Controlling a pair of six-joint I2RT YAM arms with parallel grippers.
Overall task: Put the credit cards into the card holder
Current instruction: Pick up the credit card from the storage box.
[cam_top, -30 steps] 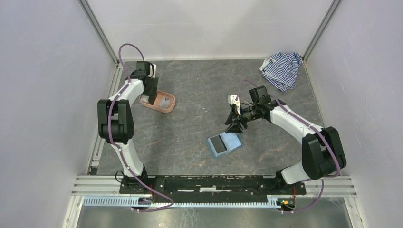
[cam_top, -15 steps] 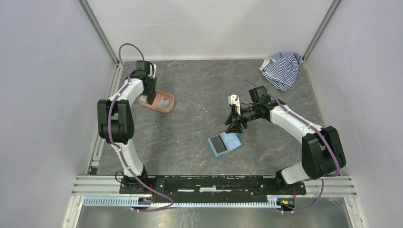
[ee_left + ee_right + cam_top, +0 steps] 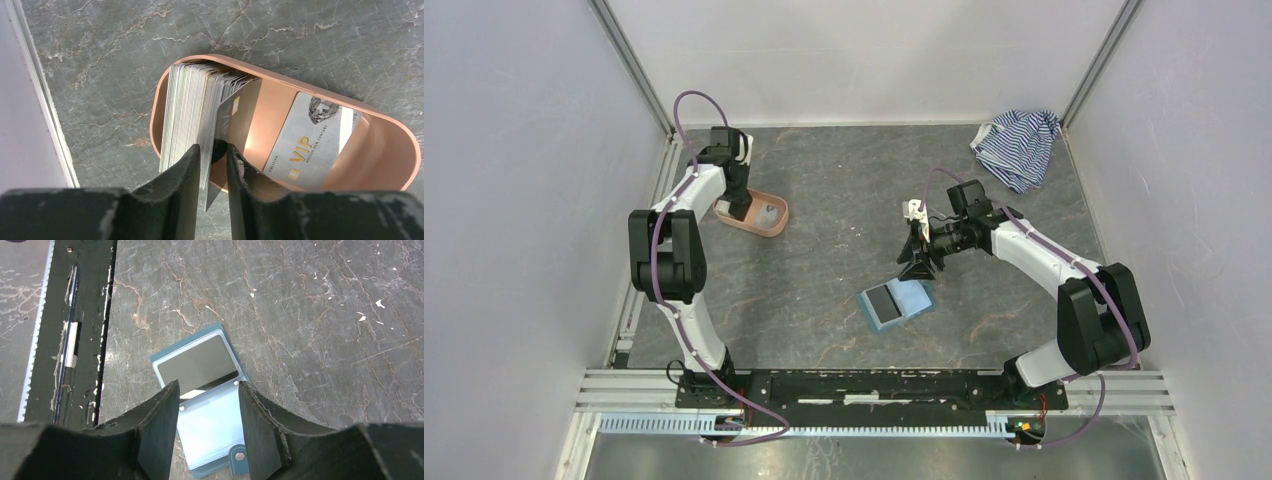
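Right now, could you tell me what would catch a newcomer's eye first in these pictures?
First comes the salmon-pink tray at the table's far left, holding an upright stack of credit cards and a flat VIP card, with the left gripper straddling one card. Next is the teal card holder, lying open mid-table under the open right gripper.

standing cards (image 3: pixel 187 115) pack the left end of the tray (image 3: pixel 392 155); room lies rightward.

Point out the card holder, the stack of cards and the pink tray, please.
card holder (image 3: pixel 210 425), right wrist view, its light inner page.
stack of cards (image 3: pixel 187 110), left wrist view, the card edges.
tray (image 3: pixel 387 150), left wrist view, its end wall.
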